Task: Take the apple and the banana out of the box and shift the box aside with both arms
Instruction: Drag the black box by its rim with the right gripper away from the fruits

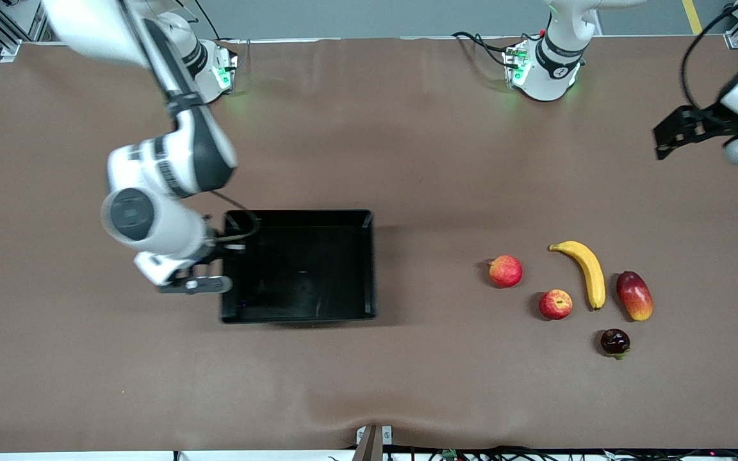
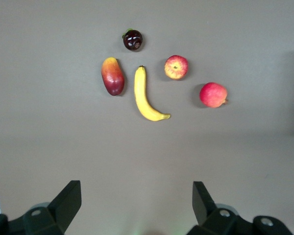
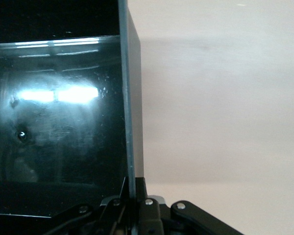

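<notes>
Gripping box wall w/ right gripper; left gripper open.

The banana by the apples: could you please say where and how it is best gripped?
Probably at the thick middle of the banana, from straight above, jaws across its width. It lies flat, with the apple and mango beside it but apart, leaving room.

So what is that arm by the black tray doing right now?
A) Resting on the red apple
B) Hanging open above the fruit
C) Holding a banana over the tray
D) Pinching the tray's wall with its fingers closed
D: the right gripper is shut on the wall of the black tray, and the right wrist view shows that wall clamped between its fingers. The tray holds no fruit.
</notes>
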Available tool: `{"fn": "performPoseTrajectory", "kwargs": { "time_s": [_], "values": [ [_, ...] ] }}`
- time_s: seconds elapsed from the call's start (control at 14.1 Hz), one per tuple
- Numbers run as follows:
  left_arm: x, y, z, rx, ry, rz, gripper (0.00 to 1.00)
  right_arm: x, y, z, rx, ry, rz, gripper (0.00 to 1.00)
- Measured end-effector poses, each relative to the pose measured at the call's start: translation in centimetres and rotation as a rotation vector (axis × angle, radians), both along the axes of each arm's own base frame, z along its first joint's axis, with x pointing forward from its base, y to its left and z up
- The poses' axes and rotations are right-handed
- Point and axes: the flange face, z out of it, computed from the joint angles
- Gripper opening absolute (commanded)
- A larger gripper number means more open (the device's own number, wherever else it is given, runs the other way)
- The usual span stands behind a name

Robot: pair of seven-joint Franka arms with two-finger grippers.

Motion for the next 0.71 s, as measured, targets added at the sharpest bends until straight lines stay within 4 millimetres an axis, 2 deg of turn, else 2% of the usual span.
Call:
{"fn": "performPoseTrajectory", "kwargs": {
  "time_s": [0.14, 0.36, 0.43, 0.57, 0.71],
  "values": [
    [-0.3, 1.7, 0.2, -0.017, 0.002, -0.008, 1.00, 0.2, -4.2, 0.9, 0.001, 0.032, -0.034, 0.00],
    [-0.8, 1.4, 0.6, -0.019, -0.002, -0.016, 1.00, 0.1, -10.6, 1.8, 0.012, 0.078, -0.062, 0.00],
    [-0.9, 1.2, 0.6, -0.019, -0.002, -0.020, 1.00, 0.0, -13.6, 1.8, 0.022, 0.092, -0.059, 0.00],
    [-0.9, 0.8, 0.4, -0.019, 0.002, -0.023, 1.00, -0.4, -21.0, 1.6, 0.052, 0.111, -0.056, 0.00],
    [-0.9, 0.2, 0.2, -0.018, 0.004, -0.032, 1.00, -1.6, -28.2, 0.9, 0.081, 0.125, -0.075, 0.00]
  ]
}}
